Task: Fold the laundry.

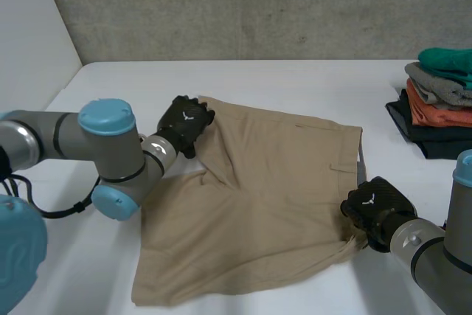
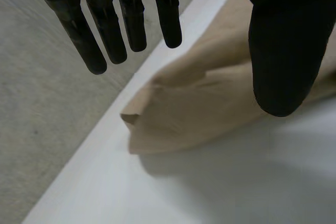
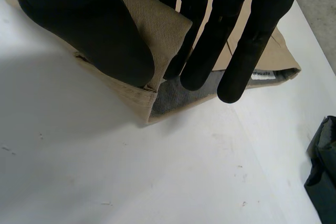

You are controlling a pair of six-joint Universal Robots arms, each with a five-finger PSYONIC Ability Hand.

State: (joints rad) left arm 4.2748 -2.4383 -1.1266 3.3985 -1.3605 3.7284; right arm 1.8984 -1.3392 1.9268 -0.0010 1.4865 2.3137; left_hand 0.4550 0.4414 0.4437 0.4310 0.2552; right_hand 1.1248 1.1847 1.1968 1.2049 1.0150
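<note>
white table (image 1: 258,79), tan shorts (image 1: 273,197), folded stack (image 1: 439,108)

A white table (image 1: 295,86) stands against a grey concrete wall (image 1: 258,5).

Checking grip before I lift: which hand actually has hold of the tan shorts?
The right hand: its thumb and fingers pinch an edge of the tan shorts. On the left hand, the fingers point nearly sideways beside a corner, holding nothing.
</note>
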